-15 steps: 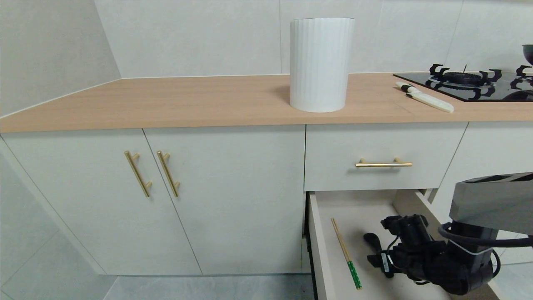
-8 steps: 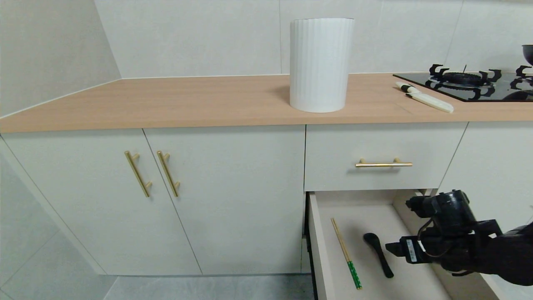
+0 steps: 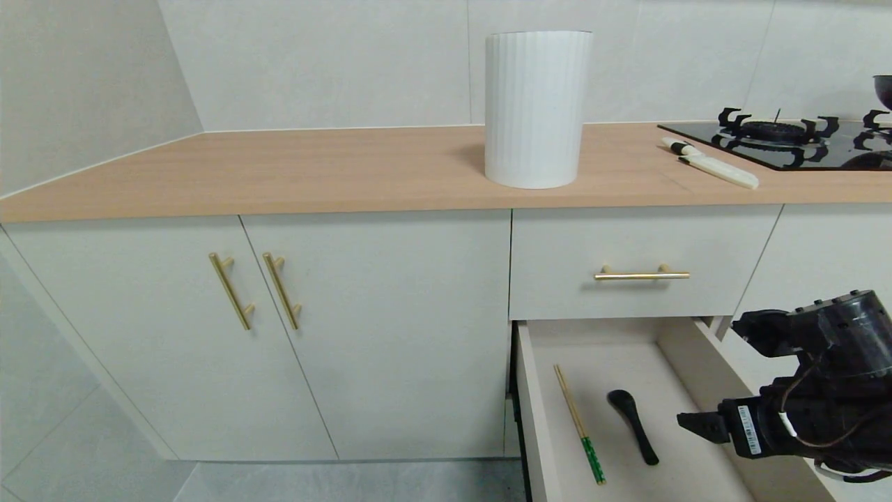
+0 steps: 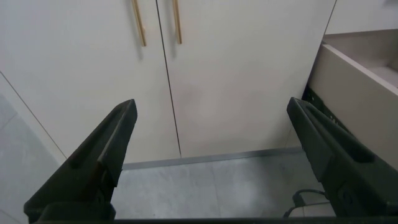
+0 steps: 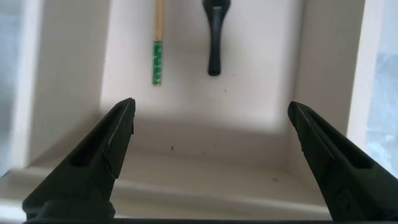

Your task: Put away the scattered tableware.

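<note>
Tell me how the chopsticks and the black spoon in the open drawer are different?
The wooden chopsticks with green ends are pale, thin and straight; the black spoon is dark, with a rounded bowl. The chopsticks are longer than the spoon. Both lie flat, side by side but apart, in the open white drawer.

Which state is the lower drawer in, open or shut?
Open: the lower drawer is pulled out, with chopsticks and a black spoon lying inside.
</note>
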### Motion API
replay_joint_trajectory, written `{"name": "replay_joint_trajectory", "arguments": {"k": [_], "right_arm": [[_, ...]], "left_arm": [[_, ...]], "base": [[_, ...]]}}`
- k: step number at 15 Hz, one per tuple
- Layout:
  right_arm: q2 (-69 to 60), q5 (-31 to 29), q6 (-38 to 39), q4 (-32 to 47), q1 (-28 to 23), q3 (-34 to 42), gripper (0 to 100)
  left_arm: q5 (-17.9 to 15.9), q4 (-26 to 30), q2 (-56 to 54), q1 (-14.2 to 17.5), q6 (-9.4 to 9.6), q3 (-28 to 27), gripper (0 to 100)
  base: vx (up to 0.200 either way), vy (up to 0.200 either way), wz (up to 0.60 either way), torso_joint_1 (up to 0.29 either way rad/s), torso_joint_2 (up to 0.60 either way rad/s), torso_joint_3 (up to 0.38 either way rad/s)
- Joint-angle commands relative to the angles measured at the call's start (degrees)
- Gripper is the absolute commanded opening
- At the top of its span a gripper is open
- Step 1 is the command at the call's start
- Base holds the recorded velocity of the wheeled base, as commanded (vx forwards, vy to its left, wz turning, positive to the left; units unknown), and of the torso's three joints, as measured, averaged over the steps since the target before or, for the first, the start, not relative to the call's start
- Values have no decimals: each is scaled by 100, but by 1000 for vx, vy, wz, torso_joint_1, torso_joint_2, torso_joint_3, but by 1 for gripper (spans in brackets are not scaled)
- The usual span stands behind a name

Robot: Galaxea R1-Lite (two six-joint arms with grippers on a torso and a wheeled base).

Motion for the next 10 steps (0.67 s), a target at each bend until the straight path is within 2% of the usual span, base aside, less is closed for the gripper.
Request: {"name": "replay_joint_trajectory", "arguments": {"k": [1, 6, 10], "right_arm": [[-371, 0, 13, 57, 145, -62, 100], [-380, 0, 4, 84, 188, -35, 100], [-380, 0, 4, 92, 241, 0, 100]], "left_arm": [[1, 6, 0, 5, -24, 1, 100], [-8, 6, 0, 5, -24, 1, 100], [1, 6, 0, -4, -24, 1, 100]], "base": [[0, 0, 0, 0, 0, 0], [0, 0, 0, 0, 0, 0], [-200, 0, 0, 5, 0, 1]]}}
